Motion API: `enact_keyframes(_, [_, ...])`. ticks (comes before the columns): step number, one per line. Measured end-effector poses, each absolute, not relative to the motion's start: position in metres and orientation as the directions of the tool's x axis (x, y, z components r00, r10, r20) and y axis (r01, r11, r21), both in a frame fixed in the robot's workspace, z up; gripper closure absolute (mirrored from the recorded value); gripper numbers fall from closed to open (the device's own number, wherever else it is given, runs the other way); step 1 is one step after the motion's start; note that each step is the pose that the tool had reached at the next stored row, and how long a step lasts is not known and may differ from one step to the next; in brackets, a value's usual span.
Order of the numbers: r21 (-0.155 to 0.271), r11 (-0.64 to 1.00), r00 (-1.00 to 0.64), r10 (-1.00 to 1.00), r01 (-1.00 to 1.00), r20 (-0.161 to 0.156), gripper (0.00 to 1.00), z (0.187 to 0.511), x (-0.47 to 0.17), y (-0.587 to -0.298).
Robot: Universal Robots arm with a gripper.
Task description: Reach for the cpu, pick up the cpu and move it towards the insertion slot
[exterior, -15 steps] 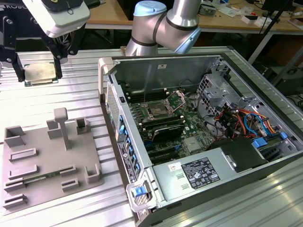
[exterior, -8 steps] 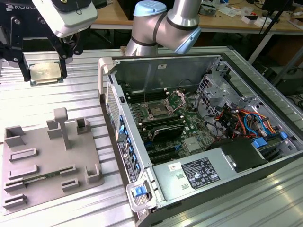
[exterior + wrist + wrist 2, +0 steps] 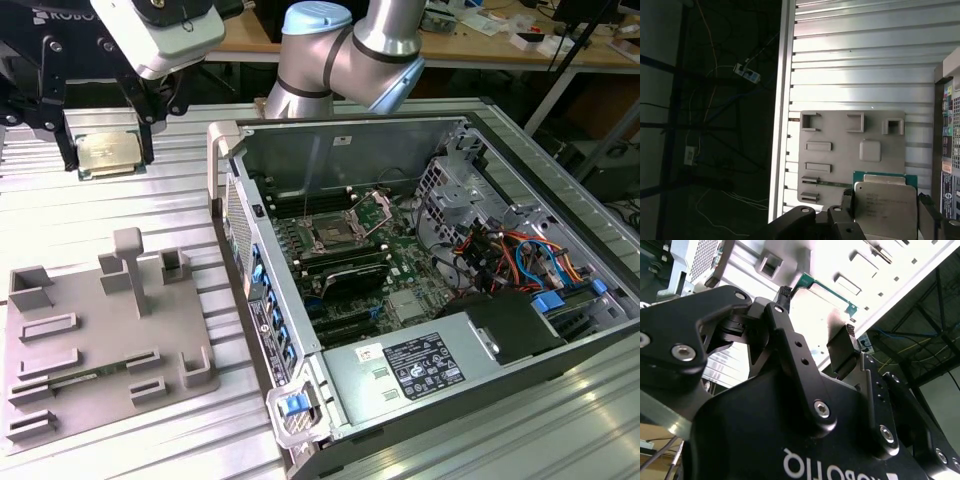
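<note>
So the black two-finger gripper [image 3: 108,150] is pinching the small flat square cpu with the silvery-grey metal top and thin green rim [image 3: 110,156]. One finger sits on each of two opposite edges, and the top plate faces up. In the first wrist view the chip overlaps the edge of the grey plastic fixture plate with raised blocks and recesses [image 3: 840,145]. So I'd say it's hanging clear of the ribbed aluminium desk [image 3: 60,215], not resting on it.

The bit that matters is the insertion slot, the square socket with a dark centre and shiny metal frame [image 3: 333,238]. It sits on the green motherboard [image 3: 400,270] inside the open grey computer case [image 3: 330,135]. From the gripper it's well off toward the exterior view's right and lower in that picture, with the case's side wall standing between them.

As for writing, there's faint print on the cpu's top plate in the first wrist view. There's also a black sticker label [image 3: 422,362] on the silver box at the case's near end. I can't make out either.
</note>
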State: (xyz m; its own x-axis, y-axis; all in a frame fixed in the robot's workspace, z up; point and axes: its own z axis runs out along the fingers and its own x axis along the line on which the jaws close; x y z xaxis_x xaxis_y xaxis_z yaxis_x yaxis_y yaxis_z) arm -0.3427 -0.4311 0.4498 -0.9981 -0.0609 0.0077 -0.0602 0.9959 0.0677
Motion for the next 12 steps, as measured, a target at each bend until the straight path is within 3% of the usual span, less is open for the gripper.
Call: enact_keyframes(12, [0.068,0.996,-0.998,-0.061,-0.06,0.008,0.45,0.45,-0.331,-0.431])
